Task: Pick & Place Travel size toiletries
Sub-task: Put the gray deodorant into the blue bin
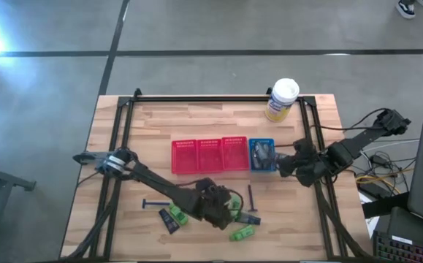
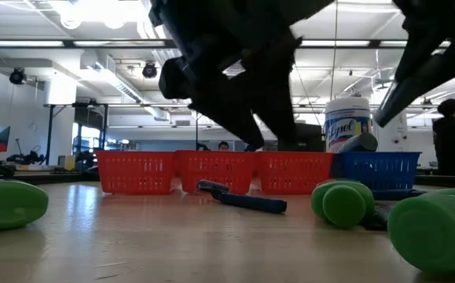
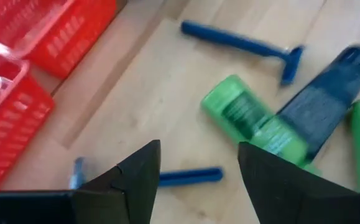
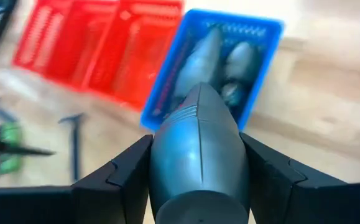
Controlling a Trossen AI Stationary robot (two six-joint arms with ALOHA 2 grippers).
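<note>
Right gripper (image 4: 195, 180) clamped on a grey bottle (image 4: 198, 155) beside blue basket (image 1: 263, 155). Left gripper (image 3: 198, 180) open, empty, above green tubes (image 3: 254, 121), razors (image 3: 242, 45); basket contents blurred.

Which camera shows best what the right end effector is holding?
The right wrist view: the grey bottle fills the frame, clamped between both fingers, before the blue basket. The high view shows only a dark end effector; the low view shows the bottle's tip.

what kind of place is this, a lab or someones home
Most likely a robotics lab or open workshop, not a home: a polished concrete floor around the wooden table, long ceiling strip lights over a wide open hall, and cables running to equipment beside the table.
</note>
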